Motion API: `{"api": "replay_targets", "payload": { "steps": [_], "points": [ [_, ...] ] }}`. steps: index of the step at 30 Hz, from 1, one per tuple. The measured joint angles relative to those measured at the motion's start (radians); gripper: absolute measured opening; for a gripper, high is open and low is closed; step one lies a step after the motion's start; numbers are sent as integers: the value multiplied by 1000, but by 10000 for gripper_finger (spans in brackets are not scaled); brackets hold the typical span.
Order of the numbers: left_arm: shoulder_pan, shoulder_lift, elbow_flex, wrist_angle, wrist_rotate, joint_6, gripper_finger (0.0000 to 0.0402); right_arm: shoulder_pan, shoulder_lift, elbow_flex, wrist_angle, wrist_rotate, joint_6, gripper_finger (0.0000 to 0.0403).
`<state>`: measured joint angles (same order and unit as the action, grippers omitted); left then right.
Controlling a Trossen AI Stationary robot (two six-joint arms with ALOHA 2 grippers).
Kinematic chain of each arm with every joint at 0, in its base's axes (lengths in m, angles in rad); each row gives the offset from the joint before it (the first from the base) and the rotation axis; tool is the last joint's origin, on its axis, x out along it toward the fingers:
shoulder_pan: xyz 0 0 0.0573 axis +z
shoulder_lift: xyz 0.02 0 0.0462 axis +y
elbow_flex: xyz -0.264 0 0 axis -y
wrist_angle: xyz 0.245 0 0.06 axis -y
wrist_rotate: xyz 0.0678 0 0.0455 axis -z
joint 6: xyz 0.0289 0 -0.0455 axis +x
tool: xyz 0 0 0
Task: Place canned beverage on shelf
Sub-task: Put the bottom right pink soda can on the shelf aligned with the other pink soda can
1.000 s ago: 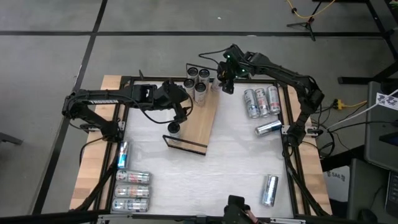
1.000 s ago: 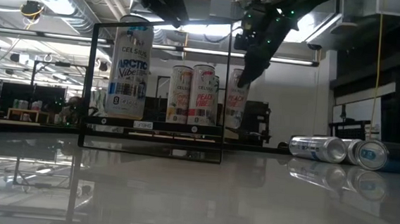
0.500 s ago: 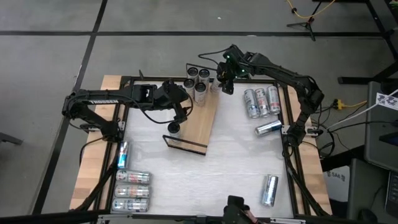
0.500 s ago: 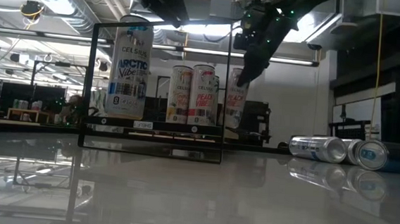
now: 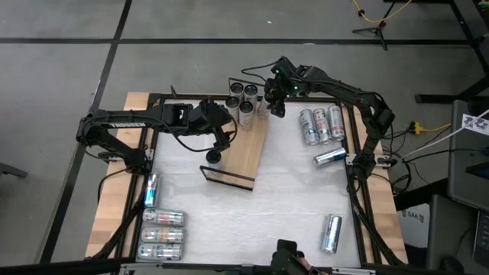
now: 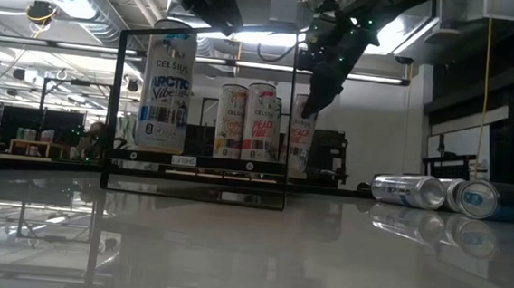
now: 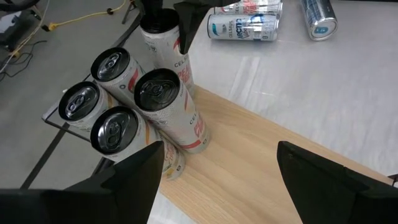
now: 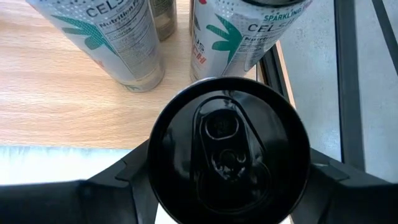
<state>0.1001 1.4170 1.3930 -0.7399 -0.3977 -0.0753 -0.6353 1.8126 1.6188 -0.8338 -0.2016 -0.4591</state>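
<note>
Right claw (image 5: 273, 98) shifted slightly toward standing can cluster (image 5: 243, 98); Celsius can (image 8: 229, 149) clasped upright between its fingers, shelf (image 5: 246, 151) below. Left claw (image 7: 214, 171) spread, nothing held.

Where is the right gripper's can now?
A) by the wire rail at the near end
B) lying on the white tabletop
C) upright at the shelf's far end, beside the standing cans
C: the right gripper holds a can upright between its fingers, next to the standing cans on the shelf.
</note>
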Motion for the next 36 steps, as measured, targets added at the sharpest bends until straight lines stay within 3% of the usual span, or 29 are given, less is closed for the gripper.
{"api": "replay_targets", "payload": {
  "steps": [36],
  "points": [
    [0, 0, 0, 0, 0, 0, 306, 0, 1, 0, 15, 34, -10, 251]
  ]
}}
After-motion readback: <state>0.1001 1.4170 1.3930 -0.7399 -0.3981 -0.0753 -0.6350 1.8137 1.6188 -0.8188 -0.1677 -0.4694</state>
